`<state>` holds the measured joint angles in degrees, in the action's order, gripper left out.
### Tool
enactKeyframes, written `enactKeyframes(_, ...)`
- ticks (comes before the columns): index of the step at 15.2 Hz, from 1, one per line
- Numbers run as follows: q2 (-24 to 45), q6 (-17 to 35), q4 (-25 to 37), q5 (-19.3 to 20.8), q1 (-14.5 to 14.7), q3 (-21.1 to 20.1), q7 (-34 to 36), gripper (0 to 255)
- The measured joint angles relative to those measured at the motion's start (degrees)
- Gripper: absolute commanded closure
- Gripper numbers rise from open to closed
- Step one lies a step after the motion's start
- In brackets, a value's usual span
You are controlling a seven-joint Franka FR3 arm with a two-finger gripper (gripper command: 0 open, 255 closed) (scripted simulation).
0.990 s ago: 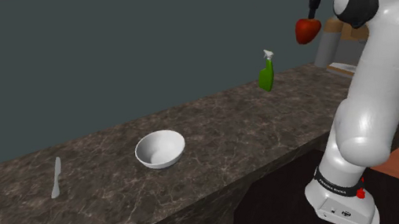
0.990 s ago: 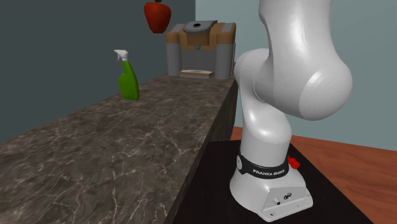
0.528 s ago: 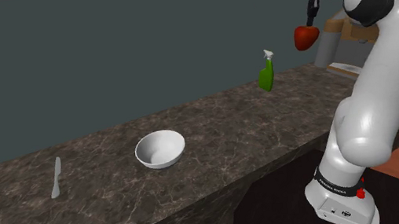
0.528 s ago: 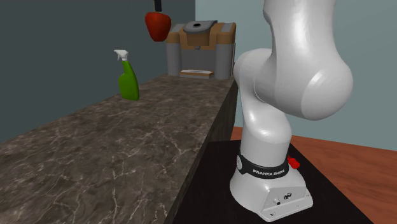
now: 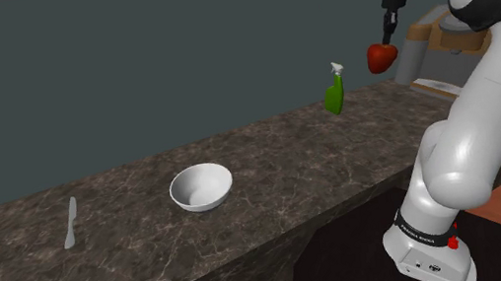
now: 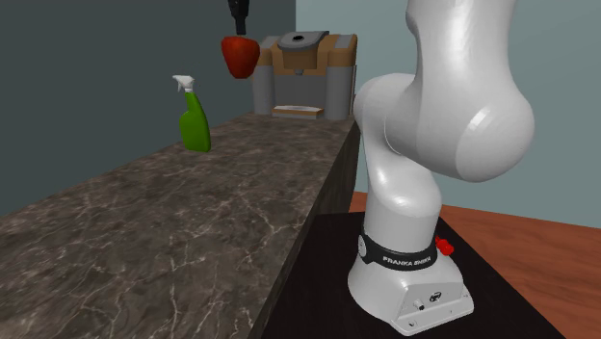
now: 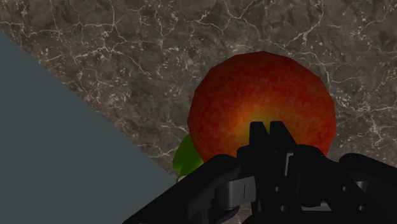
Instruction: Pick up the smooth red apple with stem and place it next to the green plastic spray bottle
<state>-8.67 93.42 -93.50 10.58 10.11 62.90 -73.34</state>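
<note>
Red apple (image 5: pixel 383 56) clamped between black fingers (image 7: pixel 258 135), above counter (image 5: pixel 271 162) near green spray bottle (image 5: pixel 334 94), arm base (image 6: pixel 408 260) lettered FRANKA EMIKA

In the shoulder view I have the counter (image 5: pixel 271 162) carrying the knife (image 5: pixel 70 224) at the left, the bowl (image 5: pixel 201 187) to its right, and the spray bottle (image 5: pixel 334 89) farther right, toward the back edge. The apple (image 5: pixel 383 56) hangs from the jaws above the counter, right of the spray bottle and apart from it. The stand (image 5: pixel 353 250) sits before the counter.
</note>
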Motion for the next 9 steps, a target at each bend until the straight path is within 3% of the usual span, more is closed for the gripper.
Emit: enactKeyframes(9,-2.98,6.87,-8.72,2.76,-0.89,-1.31,2.24,255)
